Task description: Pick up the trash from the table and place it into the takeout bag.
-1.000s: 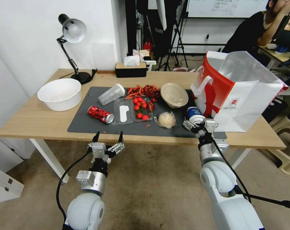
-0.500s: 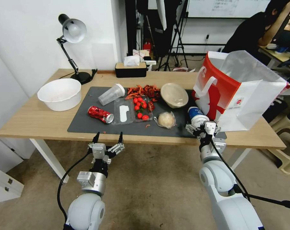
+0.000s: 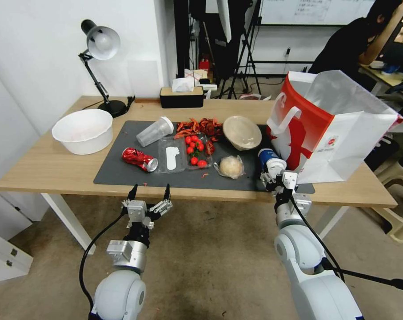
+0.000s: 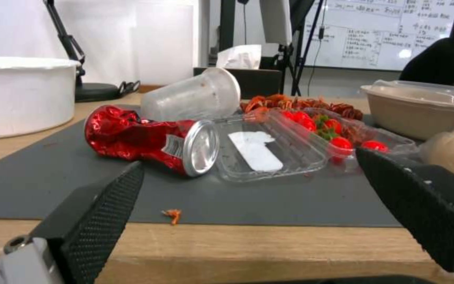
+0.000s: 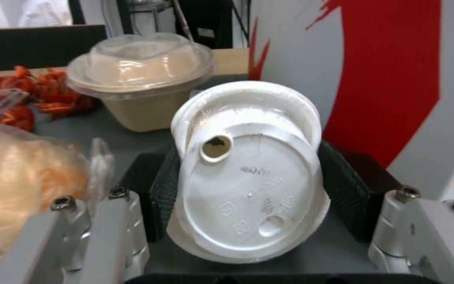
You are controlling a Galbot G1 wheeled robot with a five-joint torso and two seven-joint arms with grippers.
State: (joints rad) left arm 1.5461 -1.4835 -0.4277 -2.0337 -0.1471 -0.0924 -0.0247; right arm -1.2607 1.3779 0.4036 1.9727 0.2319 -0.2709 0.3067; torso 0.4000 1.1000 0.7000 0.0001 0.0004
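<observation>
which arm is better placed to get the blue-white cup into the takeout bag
Right. The right gripper has a pad on each side of the blue-white cup, beside the takeout bag. The left gripper hangs open off the table's near edge, facing the crushed red can.

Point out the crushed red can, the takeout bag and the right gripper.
crushed red can point(image 3: 139, 158), head view, dented side.
takeout bag point(image 3: 305, 126), head view, red front.
right gripper point(image 5: 248, 181), right wrist view, on the cup lid between its fingertips.

No legible text, seemingly, anywhere.
</observation>
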